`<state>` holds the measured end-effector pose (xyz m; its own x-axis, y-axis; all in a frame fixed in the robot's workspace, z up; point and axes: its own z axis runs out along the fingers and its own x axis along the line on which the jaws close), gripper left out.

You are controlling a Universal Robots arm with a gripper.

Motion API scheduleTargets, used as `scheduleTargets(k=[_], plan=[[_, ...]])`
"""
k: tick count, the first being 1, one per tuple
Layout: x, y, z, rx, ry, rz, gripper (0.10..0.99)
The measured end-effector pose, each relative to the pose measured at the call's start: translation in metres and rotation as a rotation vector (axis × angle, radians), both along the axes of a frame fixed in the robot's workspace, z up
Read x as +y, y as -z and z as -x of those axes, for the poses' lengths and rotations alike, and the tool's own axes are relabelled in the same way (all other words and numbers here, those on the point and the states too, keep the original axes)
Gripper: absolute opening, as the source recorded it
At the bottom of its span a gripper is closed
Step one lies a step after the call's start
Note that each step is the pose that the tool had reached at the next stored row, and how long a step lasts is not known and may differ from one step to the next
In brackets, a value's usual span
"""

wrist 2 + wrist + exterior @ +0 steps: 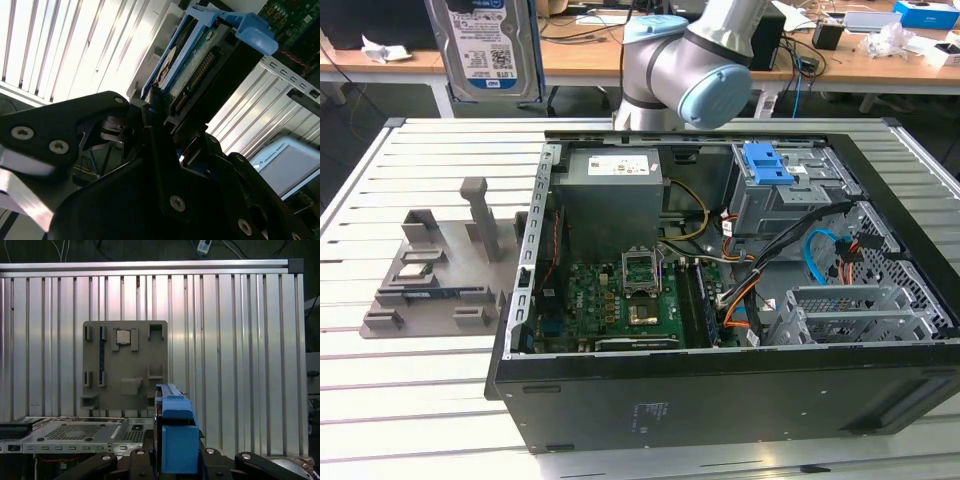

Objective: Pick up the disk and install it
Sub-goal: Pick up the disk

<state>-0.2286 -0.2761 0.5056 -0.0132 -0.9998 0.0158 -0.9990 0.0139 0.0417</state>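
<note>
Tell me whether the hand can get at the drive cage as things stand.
Probably yes: the case lies open over the drive cage, though the hand is shut on the disk.

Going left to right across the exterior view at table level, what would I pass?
Grey fixture plate → green motherboard → blue plastic bracket → blue cable loop. The disk, higher up, overlaps the plate, so omitted.

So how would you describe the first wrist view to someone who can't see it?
The disk, seen edge-on in its blue carrier, sits clamped in the black gripper. Beyond it lies a slatted metal table with a grey parts tray holding a small square chip.
</note>
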Motion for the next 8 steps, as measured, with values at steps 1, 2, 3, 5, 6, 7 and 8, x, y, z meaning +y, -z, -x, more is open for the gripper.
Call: scheduleTargets(k=[1, 2, 3, 5, 6, 7, 8], plan=[[0.0, 0.0, -0.0033, 0.0, 0.0, 0.0, 0.369], [0.0, 0.0, -0.0075, -0.0001, 0.0, 0.0, 0.369], [0.0, 0.0, -0.0099, 0.0, 0.0, 0.0, 0.369], [0.0, 0.0, -0.0167, 0.0, 0.0, 0.0, 0.369], [0.0, 0.0, -0.0215, 0.0, 0.0, 0.0, 0.369], [0.0, 0.0, -0.0245, 0.0, 0.0, 0.0, 0.369], [0.0, 0.0, -0.0269, 0.0, 0.0, 0.0, 0.369]])
